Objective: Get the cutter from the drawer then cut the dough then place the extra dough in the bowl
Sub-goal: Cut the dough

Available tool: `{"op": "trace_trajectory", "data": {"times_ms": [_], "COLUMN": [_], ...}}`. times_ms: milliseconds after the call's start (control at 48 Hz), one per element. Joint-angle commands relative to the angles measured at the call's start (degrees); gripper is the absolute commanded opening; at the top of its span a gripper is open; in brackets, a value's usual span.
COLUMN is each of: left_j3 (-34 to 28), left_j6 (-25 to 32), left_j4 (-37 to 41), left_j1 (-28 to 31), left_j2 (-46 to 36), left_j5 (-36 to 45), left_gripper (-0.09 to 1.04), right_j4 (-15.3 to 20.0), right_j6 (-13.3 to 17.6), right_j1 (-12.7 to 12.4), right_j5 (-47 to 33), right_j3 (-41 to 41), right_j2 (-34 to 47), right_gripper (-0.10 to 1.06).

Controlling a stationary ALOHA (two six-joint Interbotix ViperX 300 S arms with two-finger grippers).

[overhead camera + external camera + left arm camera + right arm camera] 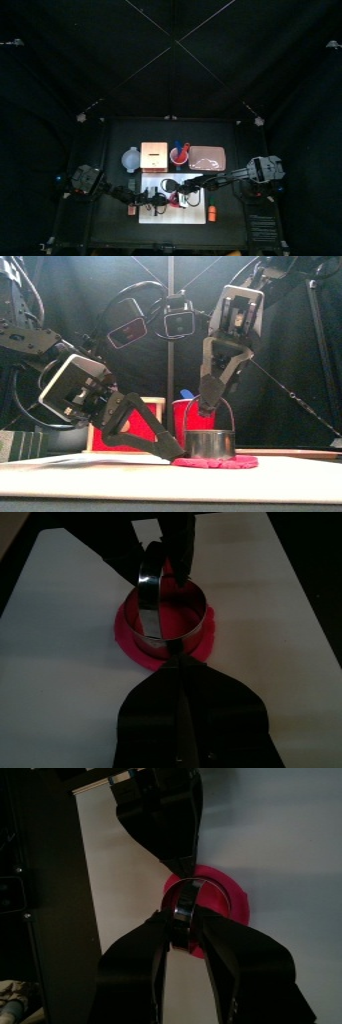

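The right jaws are clamped on the flat metal handle of the cutter (210,444), which stands directly below them on the dough (221,463) on the board (274,622). The left jaws are closed, their tips pressed on the dough's rim, just beside the cutter's wall. The bowl (131,158) sits well apart from both jaws, toward the desk's back.
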Motion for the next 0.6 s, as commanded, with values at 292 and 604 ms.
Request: {"op": "trace_trajectory", "data": {"times_ms": [292,604], "left_j3": [-0.09,0.00], "left_j6": [-0.09,-0.09], "left_j4": [-0.35,-0.35], "left_j1": [0.35,0.35], "left_j2": [-0.18,0.09], "left_j5": [0.62,0.62], "left_gripper": [0.46,0.46], "right_j4": [-13.62,-14.41], "right_j6": [13.36,15.03], "right_j1": [0.44,1.23], "right_j5": [2.99,3.52], "right_j3": [-2.64,-4.31], "right_j2": [-0.62,-0.97], "right_gripper": [0.55,0.53]}}
